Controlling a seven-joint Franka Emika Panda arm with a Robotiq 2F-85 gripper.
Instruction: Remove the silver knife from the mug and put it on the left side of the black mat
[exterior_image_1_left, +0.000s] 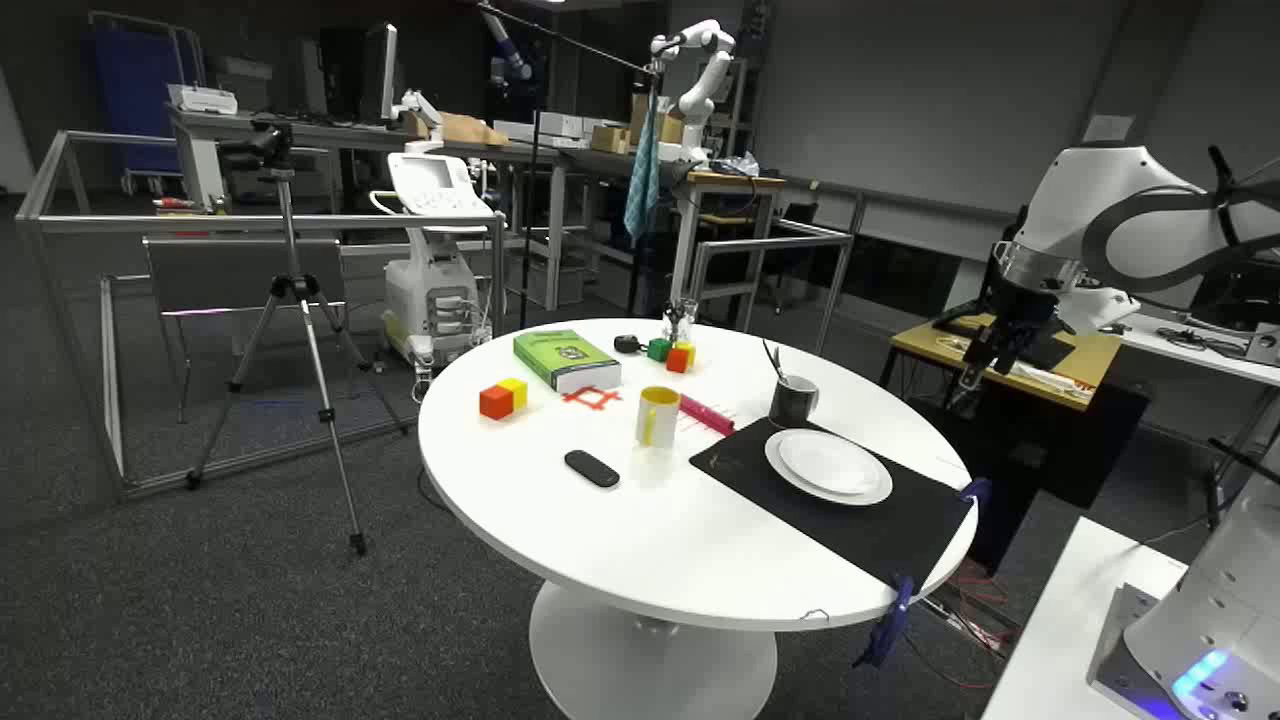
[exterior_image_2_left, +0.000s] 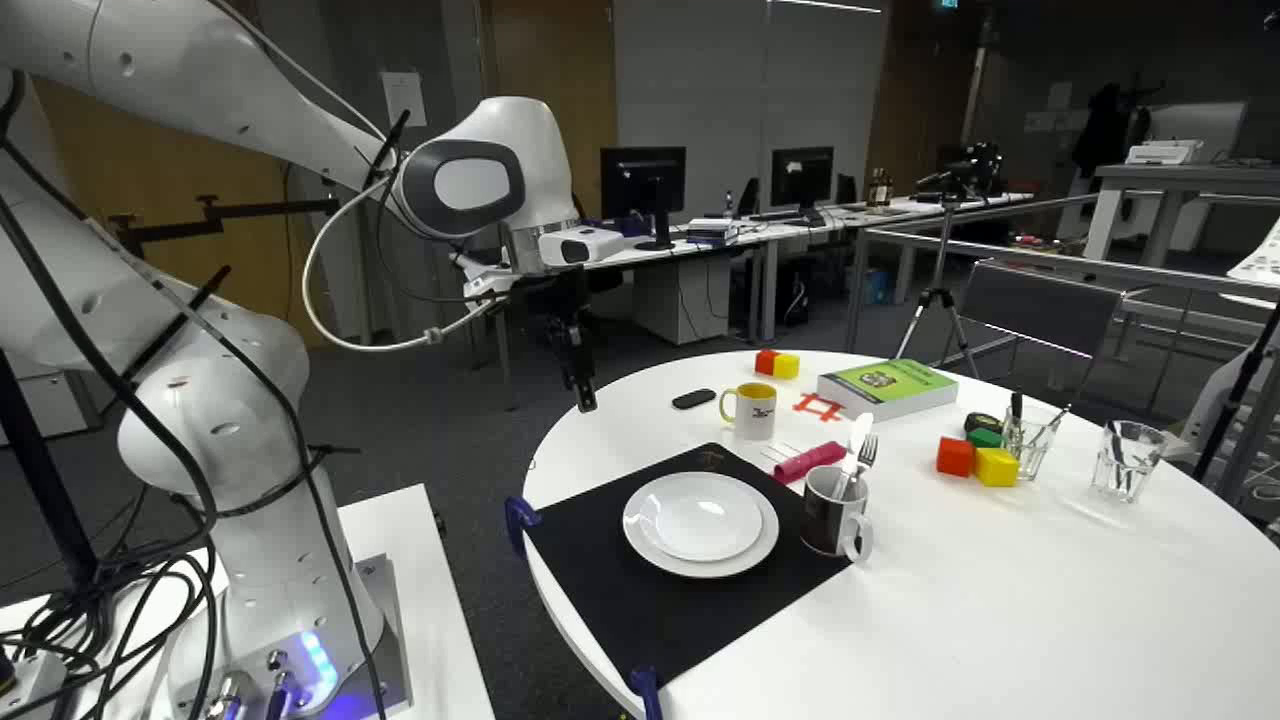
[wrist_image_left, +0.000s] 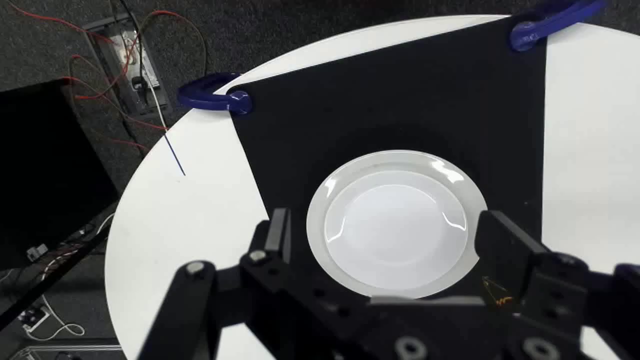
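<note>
The mug (exterior_image_2_left: 822, 522), dark with a pale rim and handle, stands upright at the mat's edge beside the plates; it also shows in an exterior view (exterior_image_1_left: 792, 403). The silver knife (exterior_image_2_left: 857, 437) leans in it with its upper part sticking out, beside a fork (exterior_image_2_left: 868, 453). The black mat (exterior_image_2_left: 612, 575) lies flat and also shows in the wrist view (wrist_image_left: 380, 105). My gripper (exterior_image_2_left: 583, 397) is open and empty, raised well above the table and apart from the mug. In the wrist view its fingers (wrist_image_left: 382, 217) frame the plates. Mug and knife are out of the wrist view.
Two stacked white plates (exterior_image_2_left: 702, 522) sit on the mat. Blue clamps (wrist_image_left: 240, 102) grip its edge at the table rim. A yellow-white cup (exterior_image_2_left: 755, 412), a pink roll (exterior_image_2_left: 810, 462), a green book (exterior_image_2_left: 890, 390), coloured blocks (exterior_image_2_left: 955, 456) and glasses (exterior_image_2_left: 1125, 465) stand farther off.
</note>
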